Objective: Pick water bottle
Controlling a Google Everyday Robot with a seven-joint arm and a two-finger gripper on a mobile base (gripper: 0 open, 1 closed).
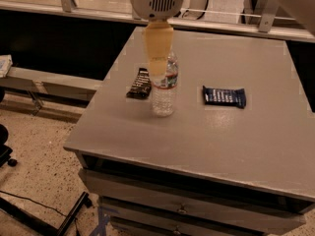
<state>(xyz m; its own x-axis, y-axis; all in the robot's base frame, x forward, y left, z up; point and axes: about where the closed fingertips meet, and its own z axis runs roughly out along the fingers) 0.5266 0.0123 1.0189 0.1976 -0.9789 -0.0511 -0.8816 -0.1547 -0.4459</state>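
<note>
The water bottle point(164, 93) is a small clear ribbed bottle with a narrow red and blue-green label band. It stands upright on the grey table point(206, 132), left of the middle. My gripper point(158, 58), pale yellow under a white wrist housing, hangs down from the top of the view. Its tip overlaps the bottle's upper left side and hides the cap. I cannot tell whether it touches the bottle.
A dark snack wrapper point(139, 83) lies just left of the bottle. A dark blue wrapper point(224, 97) lies to its right. The table's left edge drops to a speckled floor point(34, 171). A railing point(74, 9) runs behind the table.
</note>
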